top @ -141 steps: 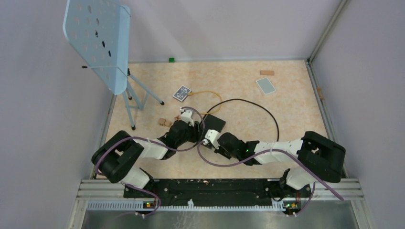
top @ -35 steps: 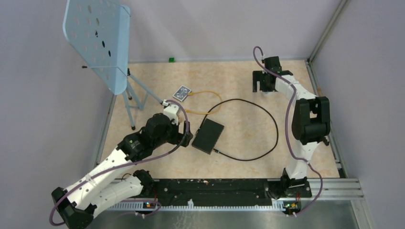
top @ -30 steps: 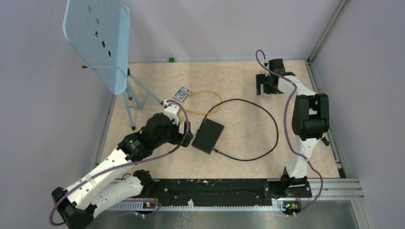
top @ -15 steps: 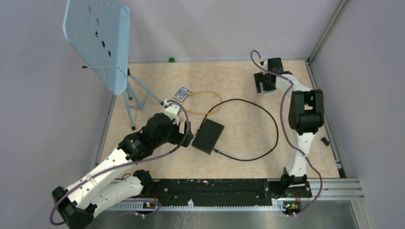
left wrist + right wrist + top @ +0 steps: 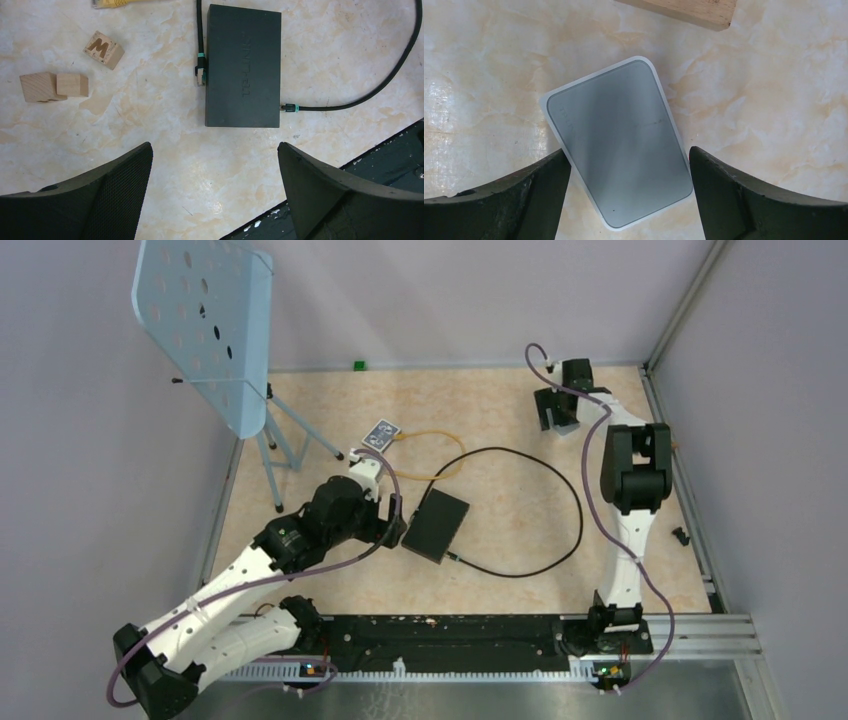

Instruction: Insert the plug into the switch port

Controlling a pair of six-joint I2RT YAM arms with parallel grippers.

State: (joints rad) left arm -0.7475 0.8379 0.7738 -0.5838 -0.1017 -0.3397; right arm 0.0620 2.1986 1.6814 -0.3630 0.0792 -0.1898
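The flat black switch box (image 5: 243, 65) lies on the table just ahead of my left gripper (image 5: 214, 150), which hangs open and empty above the bare table. A black cable (image 5: 575, 510) loops round from it. One teal-booted plug (image 5: 287, 107) meets the box's right edge near its corner. The other plug (image 5: 200, 75) lies loose along the left edge. No port opening shows from above. My right gripper (image 5: 629, 152) is open at the far right (image 5: 558, 412), its jaws on either side of a pale grey card (image 5: 619, 140) without touching it.
Three wooden blocks (image 5: 103, 49) (image 5: 54, 86) lie left of the box, and a yellow cable's plug (image 5: 111, 3) is beyond them. A wood bar (image 5: 679, 7) lies past the grey card. A playing card (image 5: 381, 434) lies beyond the left gripper, and a blue music stand (image 5: 205, 325) stands at the far left.
The right arm has swung its gripper from the box to the grey card. The left gripper has risen and shifted slightly left. Box and cable have not moved.
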